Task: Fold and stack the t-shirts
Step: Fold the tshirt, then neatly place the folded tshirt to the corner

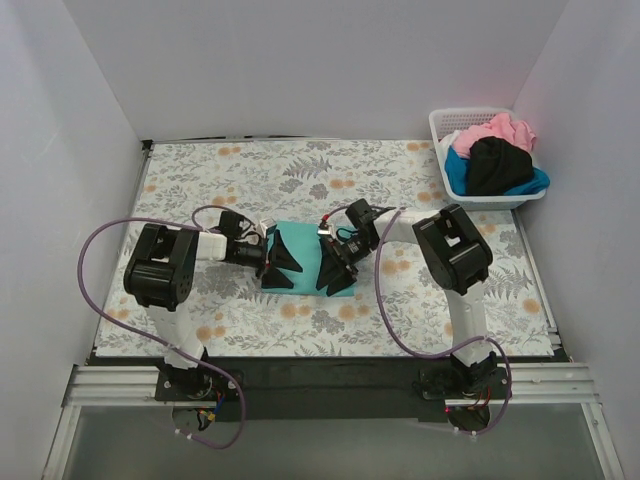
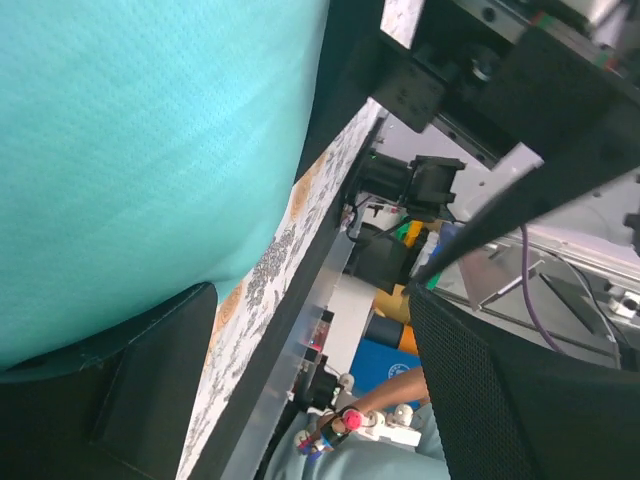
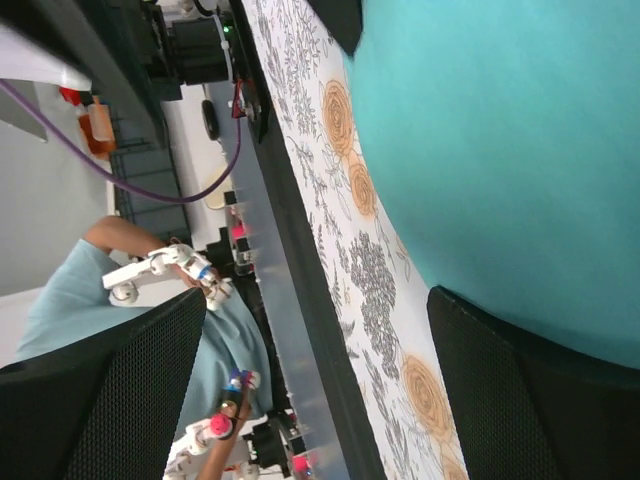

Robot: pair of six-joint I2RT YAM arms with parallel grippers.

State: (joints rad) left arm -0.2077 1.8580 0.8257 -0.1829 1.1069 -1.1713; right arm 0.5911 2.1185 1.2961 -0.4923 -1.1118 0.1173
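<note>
A teal-green t-shirt lies folded in a small rectangle at the middle of the floral table cloth. My left gripper is open over its near left part, and my right gripper is open over its near right corner. In the left wrist view the teal cloth fills the upper left, and the open gripper has one finger against the shirt's edge. In the right wrist view the teal cloth fills the upper right, above the open gripper. Pink, black and blue shirts lie in the basket.
The white lattice basket stands at the far right corner against the white wall. White walls close in the table on three sides. The metal rail with both arm bases runs along the near edge.
</note>
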